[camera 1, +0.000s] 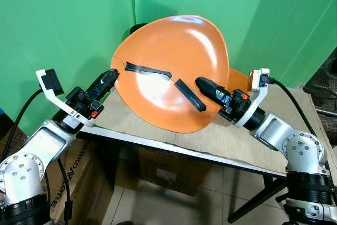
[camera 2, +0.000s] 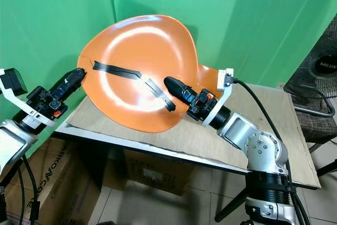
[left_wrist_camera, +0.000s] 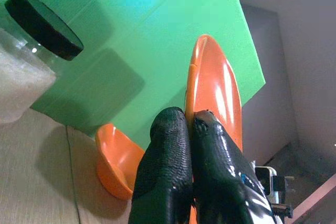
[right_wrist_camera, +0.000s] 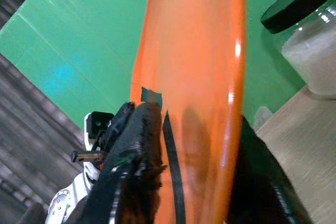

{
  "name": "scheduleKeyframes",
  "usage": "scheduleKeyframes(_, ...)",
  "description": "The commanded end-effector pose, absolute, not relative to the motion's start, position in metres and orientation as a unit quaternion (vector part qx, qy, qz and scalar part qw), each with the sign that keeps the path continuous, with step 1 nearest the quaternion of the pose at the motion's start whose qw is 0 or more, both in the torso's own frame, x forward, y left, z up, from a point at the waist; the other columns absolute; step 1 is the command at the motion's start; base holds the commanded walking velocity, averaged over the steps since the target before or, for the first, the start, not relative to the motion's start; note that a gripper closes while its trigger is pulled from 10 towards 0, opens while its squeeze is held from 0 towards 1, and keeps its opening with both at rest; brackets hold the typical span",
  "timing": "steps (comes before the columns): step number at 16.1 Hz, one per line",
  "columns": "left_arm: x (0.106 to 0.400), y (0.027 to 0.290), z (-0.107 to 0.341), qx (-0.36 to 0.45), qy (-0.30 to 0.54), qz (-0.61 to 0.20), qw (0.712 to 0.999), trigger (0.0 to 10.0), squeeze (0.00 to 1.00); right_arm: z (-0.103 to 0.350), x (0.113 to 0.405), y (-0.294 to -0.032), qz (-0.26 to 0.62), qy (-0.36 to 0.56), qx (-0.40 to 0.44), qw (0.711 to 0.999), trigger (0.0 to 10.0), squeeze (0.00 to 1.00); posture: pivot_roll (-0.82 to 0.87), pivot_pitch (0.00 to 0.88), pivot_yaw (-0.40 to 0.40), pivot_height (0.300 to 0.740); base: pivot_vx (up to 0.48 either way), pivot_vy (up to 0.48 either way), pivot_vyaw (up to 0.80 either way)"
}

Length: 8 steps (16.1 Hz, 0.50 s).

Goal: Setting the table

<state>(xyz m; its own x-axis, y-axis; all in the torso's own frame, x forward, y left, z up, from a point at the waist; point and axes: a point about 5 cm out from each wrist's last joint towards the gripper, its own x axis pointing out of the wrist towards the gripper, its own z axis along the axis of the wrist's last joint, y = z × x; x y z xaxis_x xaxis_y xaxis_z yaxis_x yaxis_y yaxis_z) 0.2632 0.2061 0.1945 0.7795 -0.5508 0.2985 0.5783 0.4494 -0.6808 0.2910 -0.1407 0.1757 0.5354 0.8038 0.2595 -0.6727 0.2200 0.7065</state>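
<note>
Nearest the head camera are the robot's two silver arms, reaching in from either side to a large, glossy orange plastic plate [camera 1: 174, 72] that they hold tilted up on edge above the desk [camera 1: 231, 140], its hollow face turned toward the camera and crossed by strips of black tape. The right pincer [camera 1: 202, 84] is open around the plate's right rim; in the right wrist view one black finger lies on the taped face and the other behind the plate. The left pincer [camera 1: 111, 75] sits at the plate's left rim, and in the left wrist view its two fingers [left_wrist_camera: 173, 145] look pressed together with the orange edge just beyond them, so whether it truly pinches the plate or only steadies it I cannot tell. As for progress, the plate appears to be lifted, not yet laid flat in its place, so the setting seems at an early or middle stage, with lowering and releasing the plate yet to do. A small orange bowl [left_wrist_camera: 116, 161] already rests on the desk behind the plate, and a clear glass jar with a black lid [left_wrist_camera: 31, 51], filled with something white, stands near it. The desk is a pale, worn board on dark legs. Behind it hangs a green backdrop; cardboard boxes [camera 1: 168, 172] sit on the tiled floor under the desk, and a black fan [camera 2: 318, 88] stands at the right.
</note>
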Motion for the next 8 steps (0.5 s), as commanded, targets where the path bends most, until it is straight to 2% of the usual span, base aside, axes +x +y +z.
scheduleKeyframes(1,0.2651,0.1991,0.2044,-0.402,-0.032,-0.363,0.840,0.0,0.00,0.1817,0.2882,-0.1408,0.485,0.068,0.401,0.775,0.0,0.00,-0.06,0.000,-0.050,0.740,0.000,0.000,0.00)
scheduleKeyframes(4,0.2649,0.1976,0.2060,-0.394,-0.031,-0.366,0.842,0.0,0.00,0.1814,0.2881,-0.1404,0.484,0.069,0.399,0.776,0.0,0.00,-0.05,0.000,-0.051,0.740,0.000,0.000,0.00)
scheduleKeyframes(6,0.2642,0.1959,0.2078,-0.383,-0.032,-0.370,0.846,2.4,0.00,0.1810,0.2883,-0.1405,0.483,0.069,0.398,0.777,0.0,0.00,-0.05,0.000,-0.050,0.740,0.000,0.000,0.00)
scheduleKeyframes(7,0.2640,0.1947,0.2082,-0.374,-0.030,-0.372,0.849,4.9,0.00,0.1809,0.2883,-0.1404,0.483,0.069,0.397,0.777,0.0,0.00,-0.05,0.000,-0.050,0.740,0.000,0.000,0.00)
scheduleKeyframes(8,0.2634,0.1932,0.2088,-0.362,-0.028,-0.375,0.853,10.0,0.00,0.1806,0.2881,-0.1403,0.483,0.068,0.397,0.778,0.0,0.00,-0.05,0.000,-0.049,0.740,0.000,0.000,0.00)
